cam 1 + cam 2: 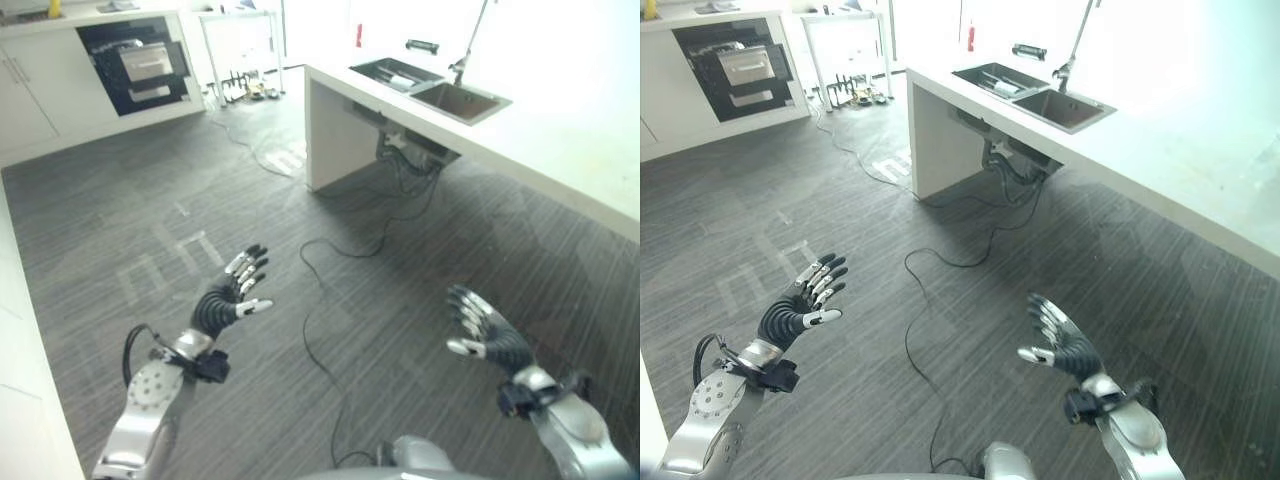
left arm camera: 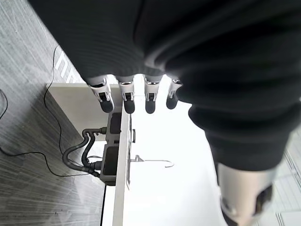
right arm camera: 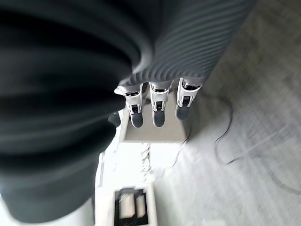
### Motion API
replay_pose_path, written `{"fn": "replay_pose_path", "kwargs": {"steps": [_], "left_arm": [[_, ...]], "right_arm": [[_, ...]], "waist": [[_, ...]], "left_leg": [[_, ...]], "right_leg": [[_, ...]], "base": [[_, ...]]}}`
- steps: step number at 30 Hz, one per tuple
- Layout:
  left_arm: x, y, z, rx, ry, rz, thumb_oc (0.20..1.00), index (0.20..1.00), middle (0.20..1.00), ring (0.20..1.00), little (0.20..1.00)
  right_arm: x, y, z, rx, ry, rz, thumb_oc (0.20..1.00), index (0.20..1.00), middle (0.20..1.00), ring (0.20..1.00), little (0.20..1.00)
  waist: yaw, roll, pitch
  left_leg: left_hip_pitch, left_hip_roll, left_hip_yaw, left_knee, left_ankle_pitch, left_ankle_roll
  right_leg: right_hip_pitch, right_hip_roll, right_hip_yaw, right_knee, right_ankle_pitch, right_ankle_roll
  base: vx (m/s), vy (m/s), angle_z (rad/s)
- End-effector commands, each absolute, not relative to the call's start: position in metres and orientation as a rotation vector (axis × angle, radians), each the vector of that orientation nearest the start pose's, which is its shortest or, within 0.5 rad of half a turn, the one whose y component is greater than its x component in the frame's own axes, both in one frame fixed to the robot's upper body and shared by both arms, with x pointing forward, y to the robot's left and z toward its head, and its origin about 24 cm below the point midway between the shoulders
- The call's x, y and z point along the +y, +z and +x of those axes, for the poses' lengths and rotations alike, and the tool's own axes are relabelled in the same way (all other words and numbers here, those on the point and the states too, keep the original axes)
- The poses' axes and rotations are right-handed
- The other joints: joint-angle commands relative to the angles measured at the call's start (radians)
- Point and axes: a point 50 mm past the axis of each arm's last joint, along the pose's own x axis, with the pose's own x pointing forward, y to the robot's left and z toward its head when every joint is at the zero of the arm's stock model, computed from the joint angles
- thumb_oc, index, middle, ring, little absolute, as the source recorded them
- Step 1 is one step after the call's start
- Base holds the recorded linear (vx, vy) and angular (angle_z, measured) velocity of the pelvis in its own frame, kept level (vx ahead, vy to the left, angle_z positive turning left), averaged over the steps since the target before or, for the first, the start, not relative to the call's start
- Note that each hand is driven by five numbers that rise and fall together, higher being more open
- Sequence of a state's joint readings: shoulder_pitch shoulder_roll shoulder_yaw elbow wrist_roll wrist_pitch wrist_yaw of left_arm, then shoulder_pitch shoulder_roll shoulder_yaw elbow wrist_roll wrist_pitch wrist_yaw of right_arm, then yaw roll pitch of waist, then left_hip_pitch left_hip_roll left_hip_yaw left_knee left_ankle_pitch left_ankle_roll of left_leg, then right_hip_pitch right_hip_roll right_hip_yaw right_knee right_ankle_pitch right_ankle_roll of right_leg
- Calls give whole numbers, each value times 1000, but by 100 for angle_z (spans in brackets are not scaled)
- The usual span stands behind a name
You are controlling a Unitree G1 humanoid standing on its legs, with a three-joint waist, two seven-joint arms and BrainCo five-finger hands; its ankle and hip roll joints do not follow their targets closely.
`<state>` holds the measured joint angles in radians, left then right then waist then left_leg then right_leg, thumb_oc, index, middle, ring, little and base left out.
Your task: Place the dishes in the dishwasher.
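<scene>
Left eye view is showing the left hand (image 1: 228, 303) and right hand (image 1: 485, 330) hovering over the floor, fingers spread and holding nothing, while the dishes (image 1: 400, 80) are lying in the sink (image 1: 392, 72) on the worktop (image 1: 560, 150) ahead, nearer the right hand.

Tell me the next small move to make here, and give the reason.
Probably step forward toward the counter and its sink. Both the left hand and the right hand are open, hold nothing and hang over bare floor, apart from the counter. Something pale lies in the sink's far basin, possibly a dish, though it cannot be told. The dishwasher sits across the room.
</scene>
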<state>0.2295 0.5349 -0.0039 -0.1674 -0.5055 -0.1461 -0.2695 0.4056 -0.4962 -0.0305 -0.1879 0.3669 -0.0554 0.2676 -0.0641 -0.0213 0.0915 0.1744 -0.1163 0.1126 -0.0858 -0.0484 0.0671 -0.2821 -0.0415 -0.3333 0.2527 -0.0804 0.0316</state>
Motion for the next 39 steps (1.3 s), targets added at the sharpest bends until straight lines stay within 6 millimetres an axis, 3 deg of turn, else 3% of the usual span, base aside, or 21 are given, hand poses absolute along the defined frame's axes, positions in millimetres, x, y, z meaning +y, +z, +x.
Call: {"fn": "replay_pose_path", "kwargs": {"steps": [1, 3, 5, 6, 11, 13, 15, 18, 19, 20, 21, 22, 23, 25, 26, 28, 31, 34, 39], "left_arm": [[215, 86, 213, -166, -346, -16, 1000, 1000, 1000, 1000, 1000], [210, 84, 213, -159, -362, -24, 1000, 1000, 1000, 1000, 1000], [211, 85, 211, -151, -372, -47, 1000, 1000, 1000, 1000, 1000], [213, 85, 210, -149, -369, -49, 1000, 1000, 1000, 1000, 1000], [211, 84, 213, -141, -360, -70, 1000, 1000, 1000, 1000, 1000], [209, 85, 214, -142, -368, -85, 1000, 1000, 1000, 1000, 1000], [205, 88, 216, -160, -380, -90, 1000, 1000, 1000, 1000, 1000], [202, 100, 217, -254, -368, -110, 1000, 1000, 1000, 1000, 1000], [202, 101, 218, -258, -366, -113, 1000, 1000, 1000, 1000, 1000], [203, 107, 217, -311, -344, -120, 1000, 1000, 1000, 1000, 1000], [204, 110, 216, -332, -330, -126, 1000, 1000, 1000, 1000, 1000], [205, 111, 216, -349, -318, -133, 1000, 1000, 1000, 1000, 1000], [208, 115, 215, -388, -290, -149, 1000, 1000, 1000, 1000, 1000], [214, 117, 213, -418, -260, -153, 1000, 1000, 1000, 1000, 1000], [218, 119, 210, -435, -241, -152, 1000, 1000, 1000, 1000, 1000], [226, 121, 206, -458, -211, -149, 1000, 1000, 1000, 1000, 1000], [233, 118, 200, -474, -155, -155, 1000, 1000, 1000, 1000, 1000], [236, 115, 195, -480, -148, -150, 1000, 1000, 1000, 1000, 1000], [236, 118, 196, -489, -140, -142, 1000, 1000, 1000, 1000, 1000]], "right_arm": [[-239, 53, 184, 40, 227, -118, 1000, 1000, 1000, 1000, 1000], [-240, 52, 181, 49, 209, -121, 1000, 1000, 1000, 1000, 1000], [-244, 54, 179, 50, 199, -121, 1000, 1000, 1000, 1000, 1000], [-246, 53, 178, 46, 197, -121, 1000, 1000, 1000, 1000, 1000], [-242, 62, 188, 21, 202, -174, 1000, 1000, 1000, 1000, 1000], [-239, 68, 194, -3, 218, -191, 1000, 1000, 1000, 1000, 1000], [-237, 80, 200, -66, 211, -242, 1000, 1000, 1000, 1000, 1000], [-235, 108, 207, -224, 200, -330, 1000, 1000, 1000, 1000, 1000], [-235, 110, 207, -229, 202, -334, 1000, 1000, 1000, 1000, 1000], [-230, 117, 209, -266, 234, -357, 1000, 1000, 1000, 1000, 1000], [-229, 120, 210, -280, 245, -367, 1000, 1000, 1000, 1000, 1000], [-228, 122, 210, -294, 252, -374, 1000, 1000, 1000, 1000, 1000], [-226, 127, 211, -319, 259, -374, 1000, 1000, 1000, 1000, 1000], [-226, 130, 212, -341, 259, -357, 1000, 1000, 1000, 1000, 1000], [-226, 133, 213, -352, 258, -336, 1000, 1000, 1000, 1000, 1000], [-225, 135, 213, -363, 260, -309, 1000, 1000, 1000, 1000, 1000], [-221, 134, 211, -369, 290, -316, 1000, 1000, 1000, 1000, 1000], [-224, 135, 208, -370, 293, -325, 1000, 1000, 1000, 1000, 1000], [-225, 141, 208, -385, 288, -308, 1000, 1000, 1000, 1000, 1000]], "waist": [[-68, -26, 18], [-90, -19, 17], [-92, -9, 15], [-91, -13, 12], [-100, -8, -23], [-96, 4, -37], [-90, 20, -48], [-81, 20, -52], [-80, 16, -52], [-71, 1, -41], [-62, -8, -34], [-54, -15, -27], [-30, -39, -5], [-10, -51, 5], [-4, -50, 7], [8, -36, 6], [32, -13, -2], [48, -9, -7], [48, -8, -25]], "left_leg": [[-46, 69, -14, -1, 62, -41], [-17, 63, -43, -1, 38, -33], [20, 72, -42, -1, 11, -33], [28, 66, -40, -1, -6, -23], [107, 75, -48, -1, -37, -31], [135, 104, -28, -1, 13, -54], [143, 148, -11, 31, 127, -100], [52, 192, -23, 310, 264, -163], [41, 192, -24, 349, 270, -166], [-31, 190, -32, 510, 296, -175], [-74, 176, -40, 584, 304, -174], [-128, 170, -49, 656, 302, -171], [-272, 159, -53, 775, 273, -151], [-339, 164, -46, 735, 247, -130], [-342, 186, -20, 641, 242, -128], [-331, 198, 16, 386, 254, -128], [-306, 167, -49, 15, 303, -136], [-368, 172, -60, -1, 308, -158], [-307, 165, -41, -1, 260, -135]], "right_leg": [[145, -13, 210, -301, 315, 110], [92, -21, 251, -340, 340, 114], [28, -26, 215, -340, 320, 122], [38, -18, 211, -340, 302, 125], [117, 2, 248, -340, 333, 102], [148, 12, 224, -340, 325, 86], [180, 38, 212, -340, 300, 62], [220, 63, 222, -340, 258, 17], [224, 62, 225, -340, 256, 13], [252, 63, 249, -340, 241, -9], [271, 60, 263, -340, 234, -19], [286, 59, 272, -340, 229, -27], [327, 51, 286, -340, 222, -37], [351, 56, 296, -340, 209, -39], [367, 66, 299, -340, 192, -38], [392, 84, 318, -340, 164, -25], [432, 103, 379, -340, 131, -8], [483, 106, 401, -340, 104, -5], [537, 55, 385, -340, 82, 21]], "base": [[392, -47, 45], [406, -78, 104], [413, -163, 81], [333, -164, 30], [375, -205, 9], [301, -214, 34], [266, -263, 21], [225, -292, -35], [222, -291, -37], [189, -224, -38], [211, -246, -42], [161, -196, -40], [125, -153, -51], [186, -85, -65], [304, 15, -56], [323, 121, -41], [360, 233, -20], [276, 193, -52], [320, 318, -42]]}}
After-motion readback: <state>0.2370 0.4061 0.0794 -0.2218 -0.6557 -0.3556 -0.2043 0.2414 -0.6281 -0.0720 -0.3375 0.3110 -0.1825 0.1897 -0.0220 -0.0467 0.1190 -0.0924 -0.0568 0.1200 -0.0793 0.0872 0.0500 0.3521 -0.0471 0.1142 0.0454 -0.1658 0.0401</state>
